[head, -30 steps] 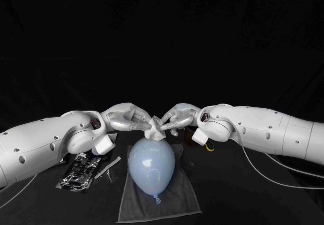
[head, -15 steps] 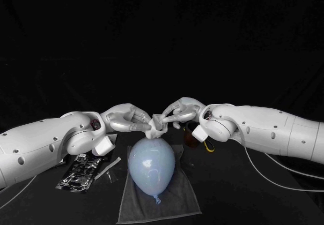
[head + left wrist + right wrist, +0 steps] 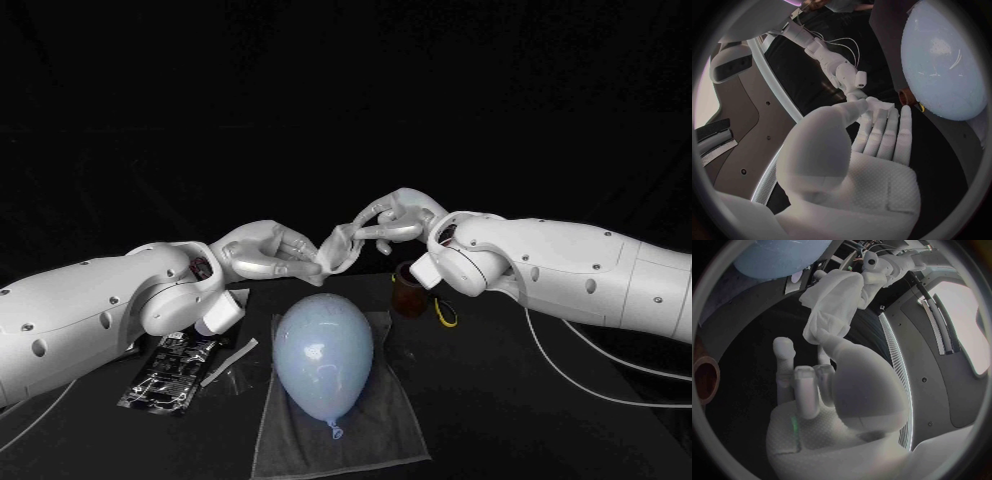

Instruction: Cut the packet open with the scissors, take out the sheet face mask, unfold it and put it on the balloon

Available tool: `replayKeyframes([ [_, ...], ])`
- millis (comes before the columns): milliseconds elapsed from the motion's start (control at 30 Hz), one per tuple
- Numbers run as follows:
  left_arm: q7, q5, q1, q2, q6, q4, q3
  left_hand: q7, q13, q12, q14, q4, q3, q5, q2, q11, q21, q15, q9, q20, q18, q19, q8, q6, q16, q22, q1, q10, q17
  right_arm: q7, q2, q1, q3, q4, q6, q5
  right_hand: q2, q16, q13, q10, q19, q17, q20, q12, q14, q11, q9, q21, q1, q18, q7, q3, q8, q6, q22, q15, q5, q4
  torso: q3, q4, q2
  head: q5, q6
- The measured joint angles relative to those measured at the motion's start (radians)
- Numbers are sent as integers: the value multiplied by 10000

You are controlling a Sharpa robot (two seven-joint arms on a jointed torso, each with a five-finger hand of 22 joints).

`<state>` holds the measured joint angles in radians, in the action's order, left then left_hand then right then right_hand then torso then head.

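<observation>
The pale blue balloon [image 3: 323, 348] lies lengthwise on a grey cloth [image 3: 343, 432], knot towards me. Above its far end the white sheet mask [image 3: 342, 247] hangs stretched between both hands, partly folded and clear of the balloon. My left hand [image 3: 271, 256] pinches its lower left end. My right hand [image 3: 392, 218] pinches the upper right end, higher up. In the right wrist view the mask [image 3: 836, 299] drapes from the right hand [image 3: 820, 390] towards the left hand. The left wrist view has the left hand [image 3: 873, 137] beside the balloon [image 3: 945, 65]. The scissors [image 3: 427, 303] lie under my right forearm.
The cut packet [image 3: 170, 368] lies at the left of the cloth, with a thin cut-off strip [image 3: 231, 358] beside it. Cables [image 3: 606, 375] trail from my right arm across the table.
My right hand has risen and moved right with its end of the mask. The mask has lifted off the balloon's far tip and stretched out between the hands. The left hand stayed put.
</observation>
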<state>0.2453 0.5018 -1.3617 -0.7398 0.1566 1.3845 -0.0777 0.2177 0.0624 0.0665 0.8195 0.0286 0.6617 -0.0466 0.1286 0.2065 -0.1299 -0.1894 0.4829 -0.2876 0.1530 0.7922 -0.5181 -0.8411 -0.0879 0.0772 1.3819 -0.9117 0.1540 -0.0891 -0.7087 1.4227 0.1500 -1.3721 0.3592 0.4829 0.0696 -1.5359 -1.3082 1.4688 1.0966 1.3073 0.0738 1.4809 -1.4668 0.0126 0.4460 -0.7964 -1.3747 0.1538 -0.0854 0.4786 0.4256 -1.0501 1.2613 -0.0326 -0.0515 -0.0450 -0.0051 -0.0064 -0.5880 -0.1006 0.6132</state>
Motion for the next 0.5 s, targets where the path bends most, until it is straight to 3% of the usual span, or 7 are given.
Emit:
replayKeyframes([
  [133,-20,-68,3,-6,-160,53,0,-57,0,0,-1,81,-240,0,130,42,0,0,-219,-21,0,52,254,169,0,0,-122,75,10,-82,-16,21,-18,-111,482,55,53,1,1,-1,0,1,-1,-1,1,0,28,-25,53,-2,1,53,5,2,26,1,0,-37,1,0,-6,18,-24],
  [367,-64,-88,7,-4,-379,105,-1,-176,15,0,-3,249,-939,0,780,80,0,0,-607,-20,0,52,800,695,-40,-49,-355,220,39,-340,-10,34,-27,-296,1153,49,52,4,9,-2,23,4,-23,-2,2,1,30,-77,137,-5,15,143,58,18,43,2,0,-74,1,-1,-8,26,-58],
  [500,-118,-4,8,-10,-524,107,-1,-227,19,42,-4,426,-1588,0,916,79,69,-1,-847,-20,0,52,1060,877,-40,-65,-387,220,68,-535,-3,37,-28,-395,1454,-16,42,7,9,-2,74,9,-2,-3,3,0,29,-76,147,-6,16,144,59,19,71,3,0,-74,2,-1,-8,26,-75],
])
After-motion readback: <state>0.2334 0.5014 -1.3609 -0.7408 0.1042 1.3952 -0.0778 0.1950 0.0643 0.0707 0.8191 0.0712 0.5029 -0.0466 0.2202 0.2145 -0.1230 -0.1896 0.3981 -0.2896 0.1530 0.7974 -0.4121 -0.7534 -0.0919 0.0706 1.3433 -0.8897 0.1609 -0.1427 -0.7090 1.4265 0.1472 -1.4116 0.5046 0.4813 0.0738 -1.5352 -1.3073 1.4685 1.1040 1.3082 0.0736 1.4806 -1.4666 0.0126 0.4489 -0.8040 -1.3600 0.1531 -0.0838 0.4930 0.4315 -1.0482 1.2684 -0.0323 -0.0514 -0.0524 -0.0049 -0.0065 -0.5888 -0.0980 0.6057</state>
